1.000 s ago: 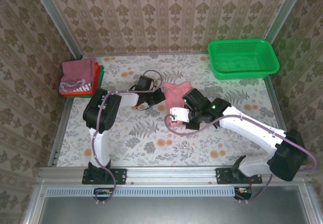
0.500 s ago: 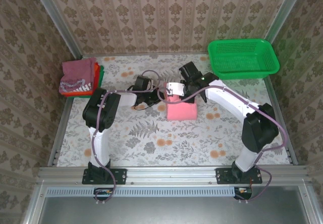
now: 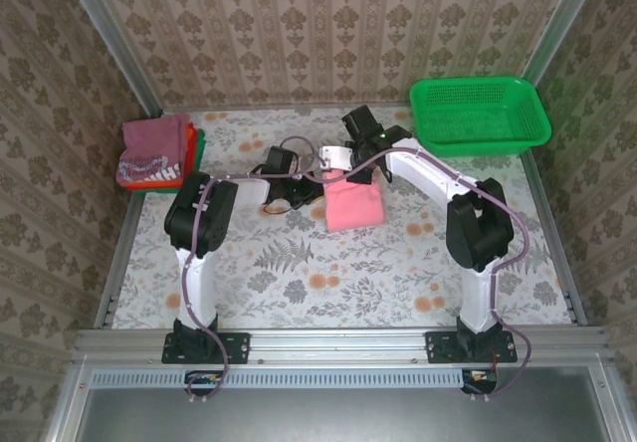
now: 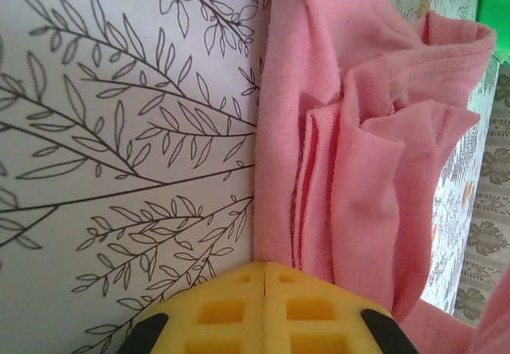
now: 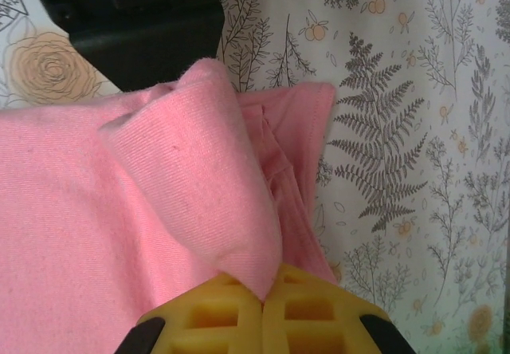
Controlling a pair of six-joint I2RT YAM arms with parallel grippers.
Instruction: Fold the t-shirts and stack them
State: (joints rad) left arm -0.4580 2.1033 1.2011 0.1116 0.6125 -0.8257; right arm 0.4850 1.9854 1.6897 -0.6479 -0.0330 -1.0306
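Since the right gripper (image 5: 263,289) has swung from 6 o'clock to 12 o'clock of the salmon-pink t-shirt (image 3: 354,208), one fold is laid. Both grippers are clamped on pink cloth, the left gripper (image 4: 263,273) at the shirt's 9 o'clock edge. The shirt lies mid-table; the folded stack (image 3: 154,153) sits at 10 o'clock.

2 arms (image 3: 197,273): white links, black joints, mauve cables (image 3: 299,142); yellow grid-moulded fingers (image 4: 215,310).
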